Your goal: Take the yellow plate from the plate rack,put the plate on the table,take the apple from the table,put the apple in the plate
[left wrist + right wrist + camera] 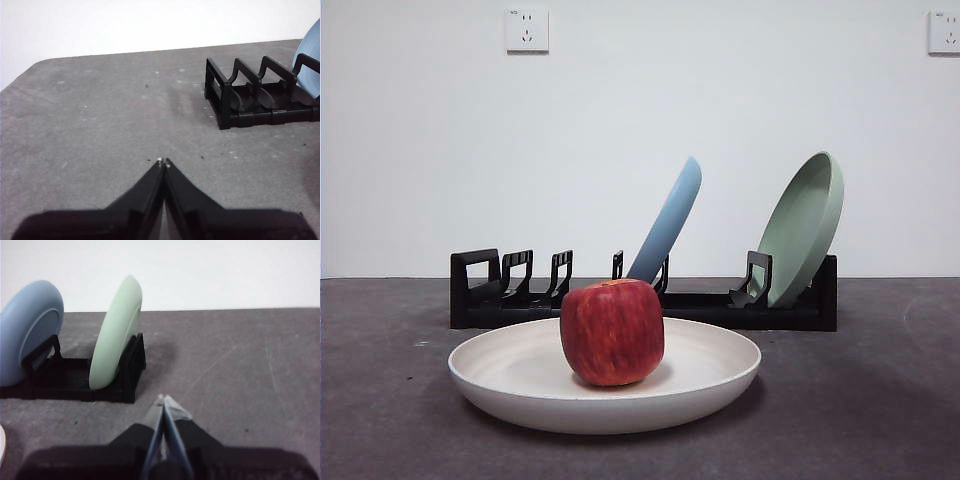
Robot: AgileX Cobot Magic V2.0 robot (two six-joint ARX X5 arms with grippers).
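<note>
On the table [880, 400], near the front, sits the yellow plate [520, 385], flat and pale cream. The apple [612, 332] rests in the middle of the plate, red with a bit of yellow on top. Behind them stands the plate rack [480, 290], long and black. A light blue plate [667, 222] leans in a slot near the rack's middle, and a pale green plate [805, 225] leans at the other end. Two wall sockets [527, 30] show high on the white wall.

The left gripper [163, 161] is pressed closed with nothing in it, above bare table beside the handle end of the rack. The right gripper [163, 399] is also closed and empty, near the end with the green plate.
</note>
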